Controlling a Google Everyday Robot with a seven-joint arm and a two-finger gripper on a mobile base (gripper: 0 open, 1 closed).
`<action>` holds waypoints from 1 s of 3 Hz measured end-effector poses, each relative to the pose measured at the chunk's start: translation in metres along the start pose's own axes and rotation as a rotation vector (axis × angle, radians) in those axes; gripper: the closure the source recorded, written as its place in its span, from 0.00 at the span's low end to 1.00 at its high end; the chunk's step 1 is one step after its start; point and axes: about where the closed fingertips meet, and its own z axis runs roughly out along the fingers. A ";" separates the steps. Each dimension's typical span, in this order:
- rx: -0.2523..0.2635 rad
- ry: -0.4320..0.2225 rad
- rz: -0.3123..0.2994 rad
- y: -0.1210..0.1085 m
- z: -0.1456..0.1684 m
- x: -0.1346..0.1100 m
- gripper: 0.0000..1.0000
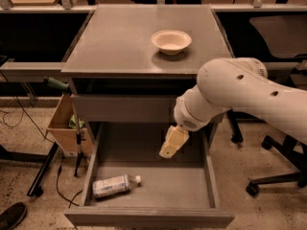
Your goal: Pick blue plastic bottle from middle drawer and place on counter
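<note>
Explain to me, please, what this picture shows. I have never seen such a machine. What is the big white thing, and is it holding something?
The big white shape is the arm of a mobile robot. The pale piece at its end is the gripper, which serves as the machine's hand. The single camera looks down at a grey drawer cabinet from its front side. The gripper hangs over the open middle drawer and holds nothing that I can see. On the drawer floor, near the front left corner, the blue plastic bottle lies on its side, apart from the gripper. On the counter above stands a white bowl. A cardboard box stands on the floor to the left of the cabinet.
</note>
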 end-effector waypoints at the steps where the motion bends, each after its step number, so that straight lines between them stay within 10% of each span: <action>1: -0.006 -0.070 -0.055 -0.010 0.024 -0.019 0.00; 3: -0.177 -0.190 -0.126 -0.008 0.171 -0.049 0.00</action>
